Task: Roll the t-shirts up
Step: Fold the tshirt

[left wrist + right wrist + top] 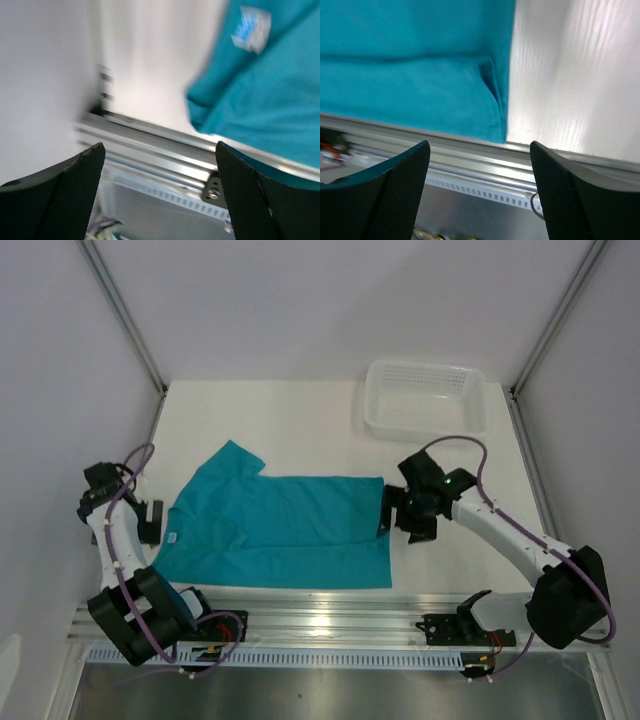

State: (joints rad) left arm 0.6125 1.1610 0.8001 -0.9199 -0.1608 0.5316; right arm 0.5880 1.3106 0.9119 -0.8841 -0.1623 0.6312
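Overhead view, with both wrist views. We see the t-shirt [275, 530] spread flat on the table [300, 430], towards its near edge, with the neck to the left and the hem to the right. One sleeve [235, 455] points to the far left. The white label [172, 537] shows at the neck end. The near edge of the cloth runs along the rail [330, 615] at the front of the table.

The left gripper [150, 523] stands just beside the neck end of the t-shirt. In its wrist view we find its jaws spread wide with nothing between them; beyond them lie the rail, a strip of bare table and the blurred corner of the cloth with the label. No finger touches the fabric.

The right gripper [390, 512] stands at the hem, above the right edge of the cloth. In its wrist view its jaws are likewise spread and pinch nothing. Beyond them we see the near right corner of the t-shirt, which reaches the rail. A crease runs across the cloth there, and a small pucker sits close to the hem.

The basket [425, 433] rests at the far right of the table, just beyond the right gripper and a little apart from the t-shirt
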